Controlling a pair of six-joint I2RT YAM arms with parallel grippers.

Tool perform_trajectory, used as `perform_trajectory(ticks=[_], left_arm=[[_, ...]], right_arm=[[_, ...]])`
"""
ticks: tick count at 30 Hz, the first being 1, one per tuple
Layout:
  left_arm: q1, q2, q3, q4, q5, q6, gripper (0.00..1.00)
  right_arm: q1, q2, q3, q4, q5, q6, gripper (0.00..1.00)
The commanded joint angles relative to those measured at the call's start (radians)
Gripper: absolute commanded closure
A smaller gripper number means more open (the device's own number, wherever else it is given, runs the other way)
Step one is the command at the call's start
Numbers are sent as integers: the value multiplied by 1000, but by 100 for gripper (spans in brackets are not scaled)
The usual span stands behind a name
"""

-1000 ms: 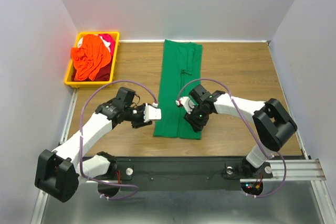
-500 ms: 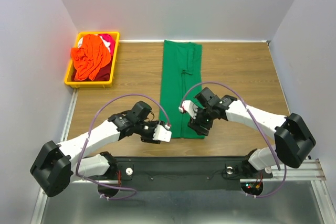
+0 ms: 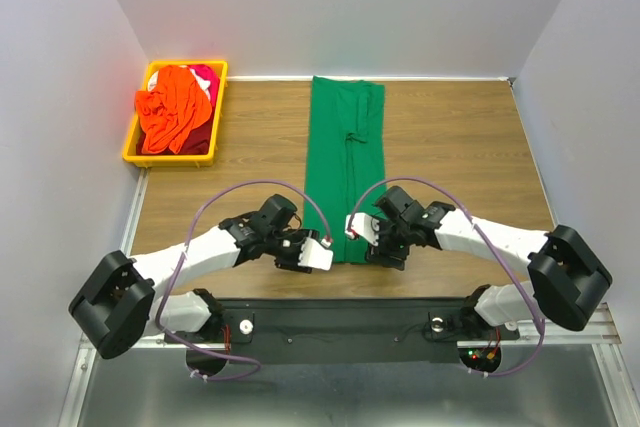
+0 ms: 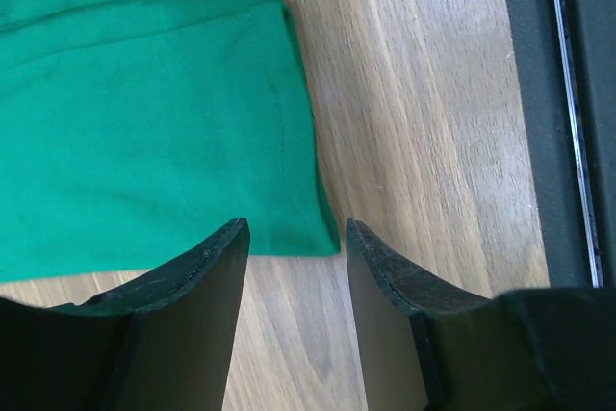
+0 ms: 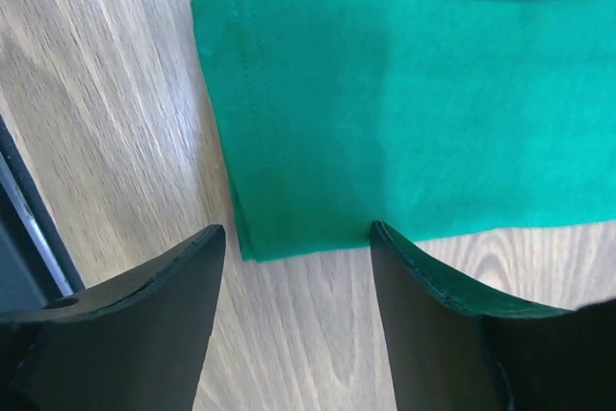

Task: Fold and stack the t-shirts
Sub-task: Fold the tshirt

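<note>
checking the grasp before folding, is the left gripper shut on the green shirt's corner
No, the left gripper stands open, and the corner of the green t-shirt lies flat between its tips, not pinched.

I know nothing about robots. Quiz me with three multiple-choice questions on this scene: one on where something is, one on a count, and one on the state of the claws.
1. Where does the green t-shirt lie?
A. draped over an arm
B. flat on the wooden table
C. on the floor

2. How many shirts lie outside the yellow bin?
A. one
B. two
C. three

3. How do the left gripper and right gripper stand?
A. both open
B. both shut
C. one open, one shut

Answers:
1 B: it is spread in a long strip on the wood.
2 A: the orange t-shirt and red-pink t-shirt are in the bin.
3 A: each wrist view shows a gap between the fingers, with a near corner of the green shirt just ahead.
</note>
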Motion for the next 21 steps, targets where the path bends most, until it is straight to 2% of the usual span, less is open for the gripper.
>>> perform_trajectory(ticks=[1, 8, 9, 11, 13, 15, 18, 19, 21], left_arm=[[-13, 26, 0, 37, 13, -2, 44], [-18, 95, -5, 40, -10, -9, 44], [-18, 106, -6, 43, -13, -8, 45], [-19, 132, 9, 44, -21, -26, 50], [-18, 160, 20, 26, -21, -28, 58], [-18, 180, 41, 9, -35, -35, 69], [-16, 200, 64, -6, -58, -63, 86], [-10, 198, 87, -18, -52, -72, 93], [-6, 180, 113, -40, -33, -78, 99]], right_arm=[[25, -20, -46, 90, 2, -29, 34], [37, 6, -96, 142, 22, -21, 39], [37, 12, -102, 148, 31, -20, 42], [37, 29, -109, 165, 38, -11, 56], [36, 32, -120, 174, 53, -1, 69], [37, 24, -120, 173, 62, 12, 76], [37, 3, -111, 168, 90, 40, 96], [37, -6, -96, 161, 102, 58, 99], [36, -39, -79, 145, 122, 59, 99]])
